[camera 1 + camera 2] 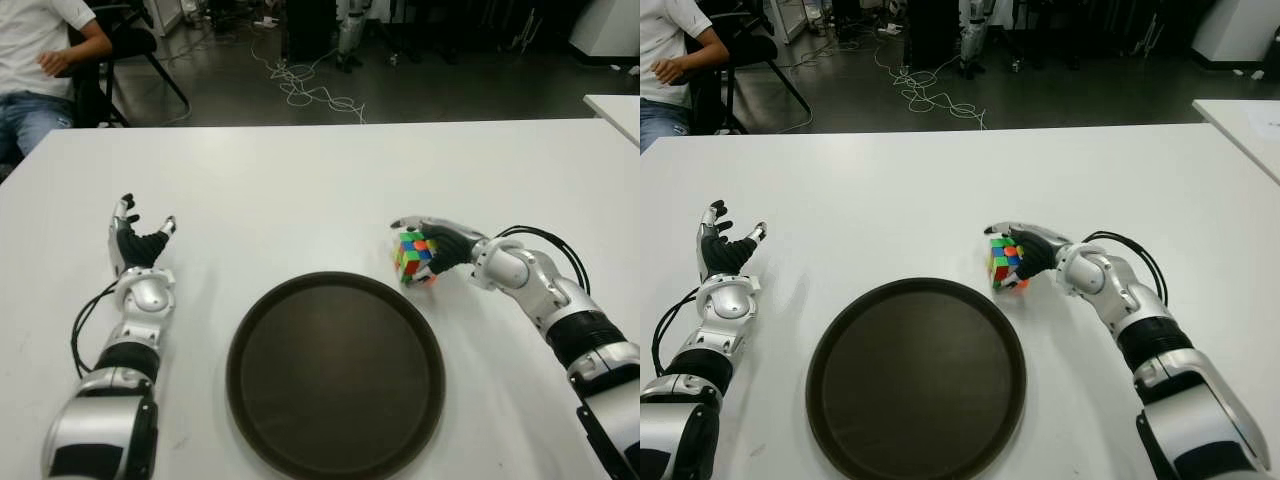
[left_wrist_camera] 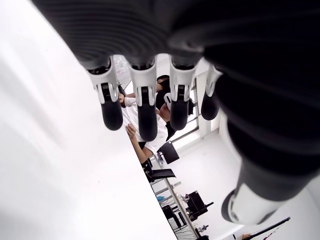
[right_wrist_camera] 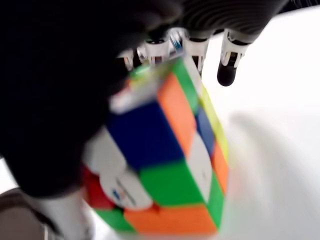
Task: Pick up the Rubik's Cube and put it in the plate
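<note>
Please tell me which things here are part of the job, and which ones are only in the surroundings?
Job: cube, gripped by the right robot hand just beyond the plate's rim; plate, nothing in it.

Surroundings: left robot hand, open, left of the plate; table; seated person; chair; floor cables.

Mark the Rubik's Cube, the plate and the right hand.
Rubik's Cube [image 1: 412, 256]: left eye view, its coloured face.
plate [image 1: 335, 372]: left eye view, bare middle.
right hand [image 1: 447, 246]: left eye view, black palm.

No readable text, labels or numbers.
</note>
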`<action>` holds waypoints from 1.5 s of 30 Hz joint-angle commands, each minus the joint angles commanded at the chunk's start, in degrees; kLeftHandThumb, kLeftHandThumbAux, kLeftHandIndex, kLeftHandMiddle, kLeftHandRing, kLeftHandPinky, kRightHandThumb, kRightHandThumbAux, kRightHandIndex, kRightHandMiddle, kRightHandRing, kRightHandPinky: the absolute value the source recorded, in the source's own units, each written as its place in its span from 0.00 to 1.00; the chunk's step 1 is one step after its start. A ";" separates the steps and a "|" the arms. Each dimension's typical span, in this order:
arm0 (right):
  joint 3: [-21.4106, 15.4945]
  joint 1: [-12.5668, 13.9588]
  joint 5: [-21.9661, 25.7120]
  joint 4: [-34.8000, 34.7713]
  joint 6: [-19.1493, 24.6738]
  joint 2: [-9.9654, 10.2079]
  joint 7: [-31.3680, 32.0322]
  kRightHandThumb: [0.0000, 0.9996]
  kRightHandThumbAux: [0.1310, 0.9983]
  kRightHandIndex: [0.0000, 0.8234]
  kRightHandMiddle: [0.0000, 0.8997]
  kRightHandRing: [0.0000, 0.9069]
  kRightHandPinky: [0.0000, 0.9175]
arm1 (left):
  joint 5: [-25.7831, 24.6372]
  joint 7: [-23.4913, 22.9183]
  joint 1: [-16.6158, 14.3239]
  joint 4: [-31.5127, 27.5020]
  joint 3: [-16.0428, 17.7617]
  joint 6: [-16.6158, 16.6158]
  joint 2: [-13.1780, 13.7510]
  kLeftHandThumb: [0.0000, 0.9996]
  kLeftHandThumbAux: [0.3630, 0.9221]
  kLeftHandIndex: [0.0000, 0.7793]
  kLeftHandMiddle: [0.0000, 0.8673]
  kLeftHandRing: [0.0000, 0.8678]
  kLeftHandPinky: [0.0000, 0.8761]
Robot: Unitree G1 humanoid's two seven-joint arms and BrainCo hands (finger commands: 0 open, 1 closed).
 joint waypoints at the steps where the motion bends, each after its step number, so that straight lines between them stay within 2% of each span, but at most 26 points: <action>1: -0.36 0.19 0.33 0.05 0.14 0.24 -0.71 0.47 0.73 0.41 0.40 0.41 0.44 | 0.09 0.09 0.01 0.00 -0.06 0.03 0.02 0.38 0.69 0.13 0.18 0.18 0.19; 4: -1.51 0.71 1.30 -0.03 1.39 1.09 -2.79 0.62 0.70 0.48 0.55 0.56 0.57 | 0.21 0.19 0.05 0.03 -0.14 -0.13 0.05 0.41 0.68 0.13 0.19 0.19 0.20; 6: -2.06 0.92 1.54 -0.08 2.08 1.51 -3.72 0.66 0.69 0.50 0.60 0.61 0.61 | 0.11 -0.01 0.09 0.04 -0.07 -0.39 0.05 0.41 0.69 0.13 0.19 0.19 0.20; 13: -3.65 1.49 2.87 -0.51 4.18 2.69 -4.75 0.69 0.68 0.52 0.72 0.74 0.73 | -0.11 -0.50 0.18 0.14 0.04 -1.14 0.09 0.43 0.70 0.12 0.17 0.17 0.17; 17: -4.64 1.95 3.70 -1.32 6.11 3.34 -4.75 0.70 0.68 0.52 0.78 0.78 0.76 | -0.09 -0.24 0.10 0.19 0.06 -0.96 0.04 0.42 0.71 0.12 0.17 0.17 0.19; 28: -5.61 2.78 4.42 -3.92 9.66 3.94 -4.12 0.70 0.68 0.52 0.82 0.83 0.82 | 0.07 -0.21 0.05 0.20 -0.04 -0.52 0.16 0.42 0.71 0.12 0.17 0.17 0.19; 36: -5.87 3.16 4.55 -5.39 11.09 4.06 -3.71 0.70 0.68 0.52 0.83 0.84 0.84 | -0.11 -0.39 0.01 0.10 0.08 -0.24 0.11 0.40 0.69 0.12 0.17 0.16 0.16; 45: -6.38 3.74 5.46 -6.58 11.53 4.17 -3.02 0.70 0.68 0.52 0.82 0.83 0.83 | 0.33 -0.33 0.05 -0.01 -0.28 0.05 0.32 0.41 0.69 0.13 0.18 0.19 0.21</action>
